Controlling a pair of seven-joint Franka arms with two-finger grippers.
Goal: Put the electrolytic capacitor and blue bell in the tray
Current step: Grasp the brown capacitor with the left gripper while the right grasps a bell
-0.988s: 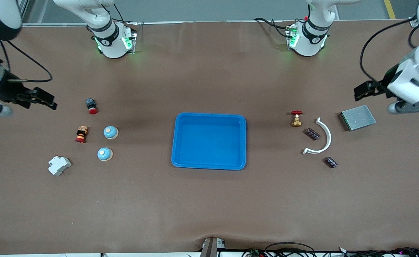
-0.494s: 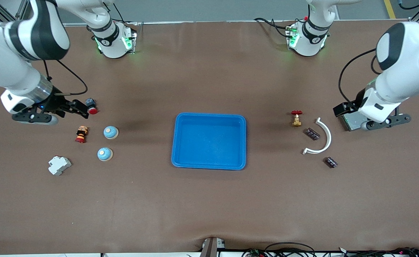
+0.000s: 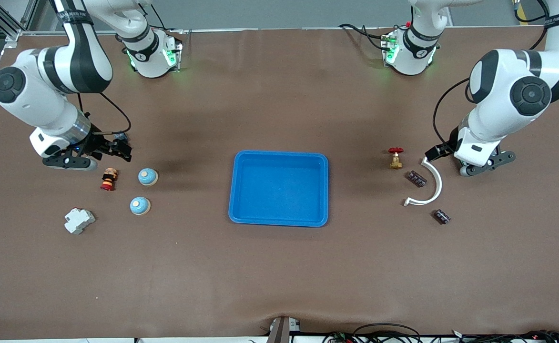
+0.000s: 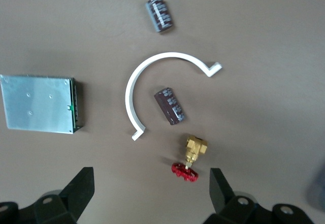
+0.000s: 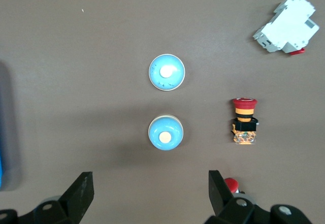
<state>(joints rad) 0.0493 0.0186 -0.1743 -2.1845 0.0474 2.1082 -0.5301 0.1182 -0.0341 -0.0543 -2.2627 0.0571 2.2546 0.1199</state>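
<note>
The bright blue tray (image 3: 279,154) lies empty at the table's middle. Two blue bells (image 3: 147,176) (image 3: 140,206) sit toward the right arm's end; both also show in the right wrist view (image 5: 165,132) (image 5: 166,72). Two dark electrolytic capacitors (image 3: 416,178) (image 3: 442,216) lie toward the left arm's end, and both show in the left wrist view (image 4: 171,105) (image 4: 160,14). My right gripper (image 3: 118,149) (image 5: 150,186) is open and empty above the table beside the bells. My left gripper (image 3: 434,153) (image 4: 151,188) is open and empty over the end of the white arc.
A white curved arc (image 3: 431,183), a brass valve with a red handle (image 3: 395,157) and a grey metal plate (image 4: 39,103) lie by the capacitors. A red emergency button (image 3: 109,179), a white breaker (image 3: 79,220) and a small red-capped button (image 5: 231,184) lie by the bells.
Both arms have swung in from the table's ends toward the objects. The right gripper now covers the small red-capped button; the left arm now hides the metal plate in the front view.
</note>
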